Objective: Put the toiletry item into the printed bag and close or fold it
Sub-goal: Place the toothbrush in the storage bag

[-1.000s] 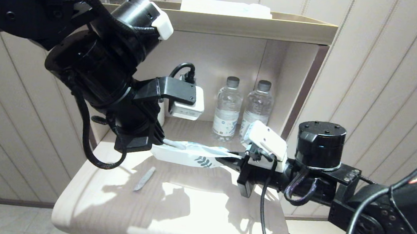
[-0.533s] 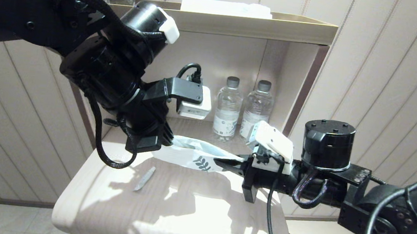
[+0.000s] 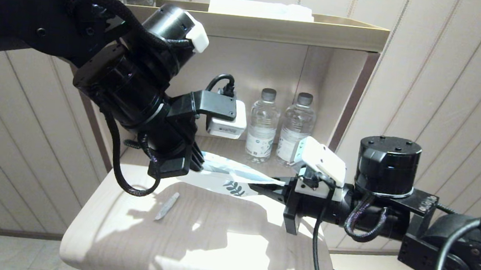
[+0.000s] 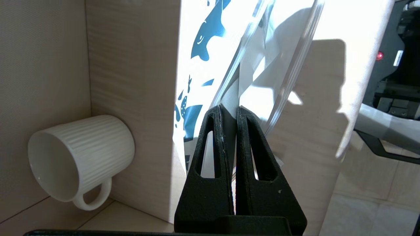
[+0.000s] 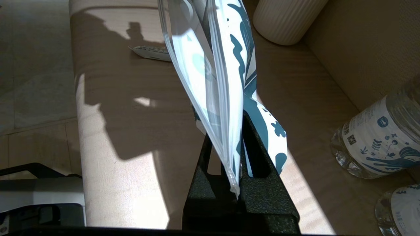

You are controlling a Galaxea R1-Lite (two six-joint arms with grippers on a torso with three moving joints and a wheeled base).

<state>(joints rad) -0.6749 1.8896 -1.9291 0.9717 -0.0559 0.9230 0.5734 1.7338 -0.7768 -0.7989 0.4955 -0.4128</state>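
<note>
The printed bag (image 3: 231, 180) — white, teal leaf print — hangs stretched level above the table.

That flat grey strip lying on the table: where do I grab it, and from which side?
Likely from straight above, pinching the strip across its narrow width near the middle: it lies flat on the table, long and slim, with no raised part.
</note>
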